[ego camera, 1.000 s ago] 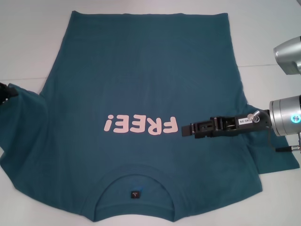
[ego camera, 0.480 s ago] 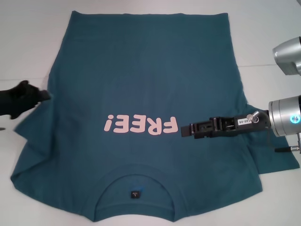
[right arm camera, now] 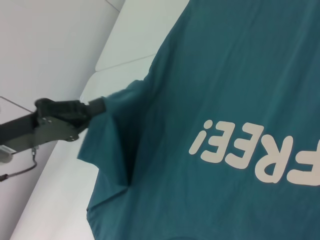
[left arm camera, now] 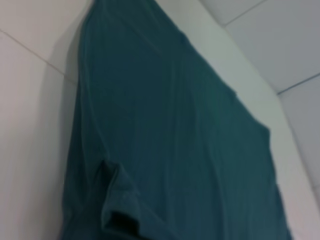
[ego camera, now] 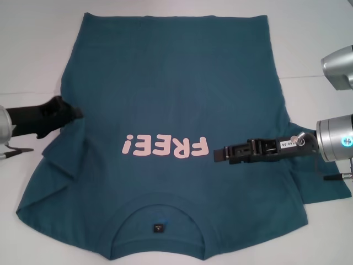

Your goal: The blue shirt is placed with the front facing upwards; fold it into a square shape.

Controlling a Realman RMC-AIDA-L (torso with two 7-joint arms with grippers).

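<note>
Folding the left sleeve inward: left gripper (ego camera: 74, 112) fingers pinch the blue shirt (ego camera: 165, 83). Right gripper (ego camera: 218, 154) hovers; finger state unclear. Next, I carry sleeve across, release flat.

You can read "FREE!" in pale pink on the chest of the blue shirt (ego camera: 176, 105); the collar label is illegible.

Left gripper (ego camera: 74, 113) apparently pinches blue shirt (ego camera: 171, 88) sleeve; right gripper (ego camera: 216, 154) rests beside print.
</note>
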